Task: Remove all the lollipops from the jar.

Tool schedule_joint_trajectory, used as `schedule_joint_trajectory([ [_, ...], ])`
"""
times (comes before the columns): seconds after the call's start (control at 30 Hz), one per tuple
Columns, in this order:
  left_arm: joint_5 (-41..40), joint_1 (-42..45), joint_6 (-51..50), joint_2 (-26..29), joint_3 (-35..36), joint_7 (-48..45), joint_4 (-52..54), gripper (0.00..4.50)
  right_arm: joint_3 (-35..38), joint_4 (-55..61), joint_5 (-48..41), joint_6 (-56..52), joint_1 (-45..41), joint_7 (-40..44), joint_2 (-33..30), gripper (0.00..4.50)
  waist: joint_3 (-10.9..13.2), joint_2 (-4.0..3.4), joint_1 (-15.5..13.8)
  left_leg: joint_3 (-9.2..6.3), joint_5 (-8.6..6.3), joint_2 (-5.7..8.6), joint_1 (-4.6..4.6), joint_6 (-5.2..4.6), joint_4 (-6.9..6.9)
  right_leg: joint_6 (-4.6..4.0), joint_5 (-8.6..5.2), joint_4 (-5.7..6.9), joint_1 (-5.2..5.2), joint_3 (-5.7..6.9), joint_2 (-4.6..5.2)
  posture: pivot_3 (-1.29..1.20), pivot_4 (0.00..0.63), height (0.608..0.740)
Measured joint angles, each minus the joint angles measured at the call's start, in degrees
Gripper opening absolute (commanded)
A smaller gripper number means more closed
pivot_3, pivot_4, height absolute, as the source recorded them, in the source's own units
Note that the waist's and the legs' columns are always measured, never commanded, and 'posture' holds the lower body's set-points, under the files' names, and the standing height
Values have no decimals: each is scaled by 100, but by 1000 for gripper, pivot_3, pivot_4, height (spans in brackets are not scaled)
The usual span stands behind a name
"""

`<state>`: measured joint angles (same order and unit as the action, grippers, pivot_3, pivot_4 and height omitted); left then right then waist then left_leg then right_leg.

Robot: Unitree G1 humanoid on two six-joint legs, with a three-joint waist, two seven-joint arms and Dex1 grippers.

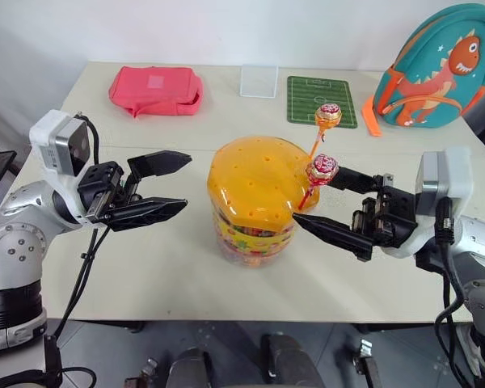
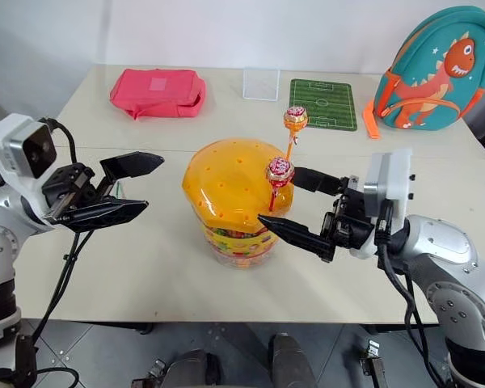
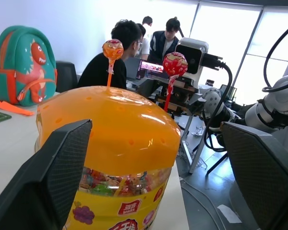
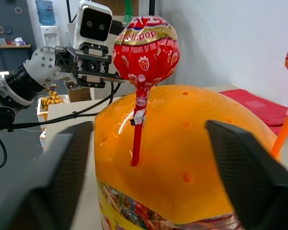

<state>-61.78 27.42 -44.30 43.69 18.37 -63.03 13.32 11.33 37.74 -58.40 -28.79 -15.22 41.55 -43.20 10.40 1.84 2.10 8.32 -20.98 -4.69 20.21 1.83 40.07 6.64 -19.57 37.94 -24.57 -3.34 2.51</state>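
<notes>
Beige tabletop (image 1: 170, 267), clear plastic jar (image 1: 255, 202) with domed orange lid at centre, one red-wrapped and one orange-wrapped lollipop standing in lid at 2 o'clock, left tool (image 1: 163, 187) spread at 9 o'clock, right tool (image 1: 327, 202) spread around red-stick lollipop, not touching.

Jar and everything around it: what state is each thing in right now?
Clear plastic jar with domed orange lid: upright, lid on.
Red-stick lollipop: standing in a lid hole, between the right tool's fingers, not yet gripped.
Orange-stick lollipop: standing in a lid hole, untouched.
Left tool: open, empty, beside the jar.
Right tool: open.
Pink fabric pouch: lying flat.
Teal dinosaur backpack: propped up.
</notes>
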Motion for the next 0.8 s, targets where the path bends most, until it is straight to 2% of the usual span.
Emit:
schedule_joint_trajectory([
  [0.23,-39,5,-78,9,-18,-141,-2,4500,-11,-2,160,18,1,224,79,527,0,0,-29,3,0,2,1,0,0,0,0,-4,1,0,0,0,150,740],
  [0.3,-38,27,-75,14,-24,-201,-10,4500,-10,-8,160,22,0,280,115,51,0,0,-31,3,0,2,0,0,1,0,0,-4,1,0,0,0,150,740],
  [0.47,70,145,79,12,-64,-353,-43,4500,66,-104,-183,11,-165,285,288,51,0,0,-33,4,0,3,0,0,1,0,0,-5,2,0,0,0,150,740],
  [0.6,650,267,778,-119,-319,-625,-231,4500,857,-542,-1470,-22,-902,-765,428,51,2,-3,-29,7,0,2,0,0,3,0,0,-3,1,1,0,0,150,740],
  [0.7,1100,268,1319,-220,-424,-788,-330,4500,1533,-1061,-1911,-193,-994,-1254,-35,51,1,-2,-58,2,0,2,5,-1,-3,0,0,-12,1,5,1,0,150,740],
  [0.8,1431,269,1730,-238,-544,-938,-341,4500,2109,-1816,-1766,-540,-540,-1371,-689,51,1,-2,-61,7,-6,5,12,-11,-4,0,0,-23,1,-2,4,0,150,740],
])
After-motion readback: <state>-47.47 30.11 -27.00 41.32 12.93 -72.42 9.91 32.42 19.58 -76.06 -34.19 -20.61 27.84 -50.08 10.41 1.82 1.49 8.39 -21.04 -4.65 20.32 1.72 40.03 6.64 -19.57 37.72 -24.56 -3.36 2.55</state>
